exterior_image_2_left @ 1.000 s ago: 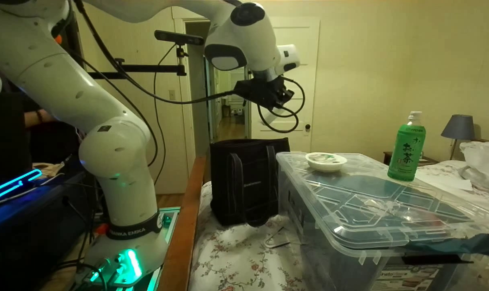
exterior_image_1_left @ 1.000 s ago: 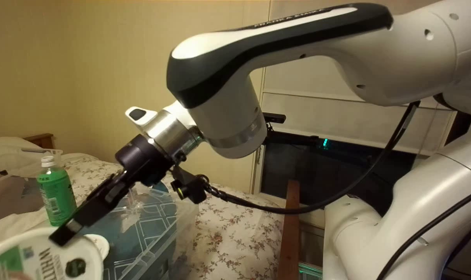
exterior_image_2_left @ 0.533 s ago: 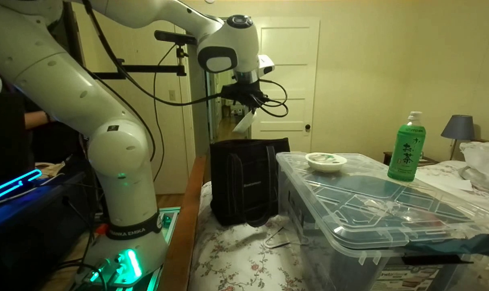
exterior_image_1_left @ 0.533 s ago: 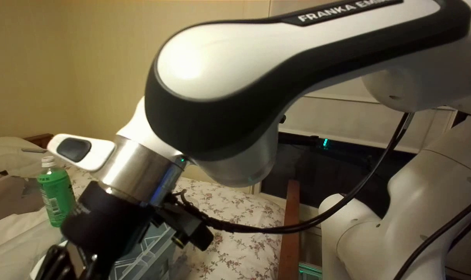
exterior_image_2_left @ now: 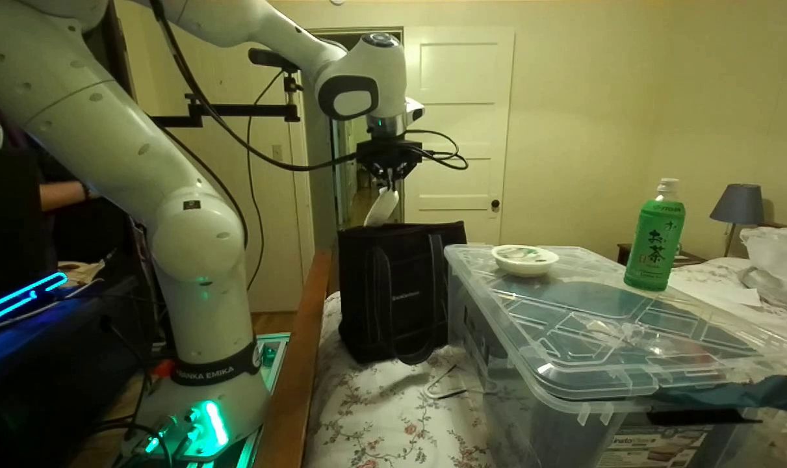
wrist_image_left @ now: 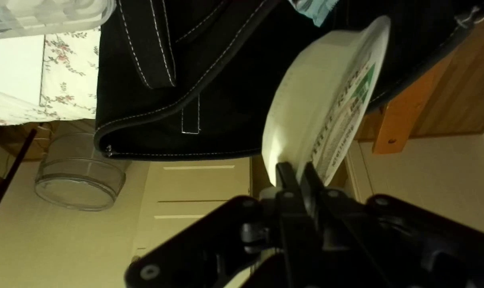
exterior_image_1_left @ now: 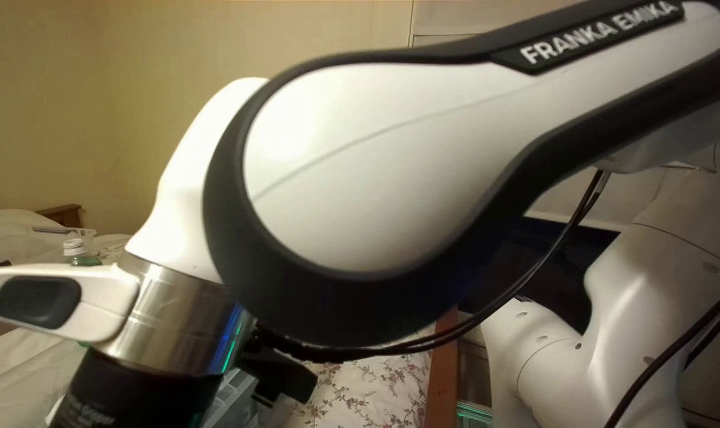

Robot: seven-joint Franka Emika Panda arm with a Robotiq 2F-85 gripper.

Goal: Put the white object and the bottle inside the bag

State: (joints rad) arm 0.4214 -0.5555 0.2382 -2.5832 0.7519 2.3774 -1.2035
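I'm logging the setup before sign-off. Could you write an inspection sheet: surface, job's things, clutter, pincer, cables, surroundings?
Surface: floral bedding, with the black tote bag standing on it beside the clear bin.
Job's things: white bowl tilted, mostly above the bag's rim, contact uncertain; green bottle upright on the bin's lid, which also bears a second white bowl.
Clutter: teal material at the bin's edge; crumpled whitish material beyond it.
Pincer: pinching the white bowl at its edge.
Cables: black cables run along the arm and loop beside the pincer.
Surroundings: door, lamp, a person's forearm.
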